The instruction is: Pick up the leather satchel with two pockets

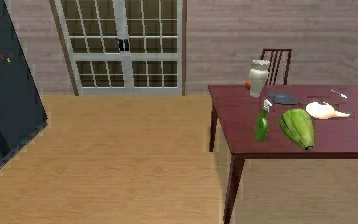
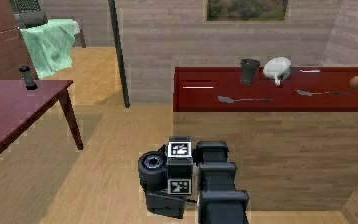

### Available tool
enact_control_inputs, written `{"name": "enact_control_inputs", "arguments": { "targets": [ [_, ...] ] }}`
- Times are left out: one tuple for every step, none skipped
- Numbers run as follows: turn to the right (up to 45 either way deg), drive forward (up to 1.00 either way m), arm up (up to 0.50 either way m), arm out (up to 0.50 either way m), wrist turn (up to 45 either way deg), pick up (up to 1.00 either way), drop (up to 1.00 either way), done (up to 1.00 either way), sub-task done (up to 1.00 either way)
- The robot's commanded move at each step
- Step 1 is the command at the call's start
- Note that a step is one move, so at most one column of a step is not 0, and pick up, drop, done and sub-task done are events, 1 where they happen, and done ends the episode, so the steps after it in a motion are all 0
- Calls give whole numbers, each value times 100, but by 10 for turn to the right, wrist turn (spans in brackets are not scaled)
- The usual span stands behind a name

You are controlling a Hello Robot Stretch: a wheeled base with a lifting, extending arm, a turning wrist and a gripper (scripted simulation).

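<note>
In the forward view, a dark red wooden desk point(image 1: 237, 120) at four o'clock carries a white lidded jar point(image 1: 258, 78) and a green glass bottle point(image 1: 262, 125). In the arm side view, the dark end effector point(image 2: 152, 182) sits at six o'clock over bare floor, holding nothing; its finger spread cannot be told. A long red desk point(image 2: 267, 92) at two o'clock bears a dark cup point(image 2: 249, 68). Where the leather satchel lies cannot be told, so finding, approach and grasp all appear left
</note>
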Motion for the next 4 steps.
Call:
{"name": "enact_control_inputs", "arguments": {
  "targets": [
    [0,0,-50,0,0,0,0,0,0],
    [0,0,-48,0,0,0,0,0,0],
    [0,0,0,0,0,100,0,0,0],
    [0,0,10,0,0,0,0,0,0]
  ]
}}
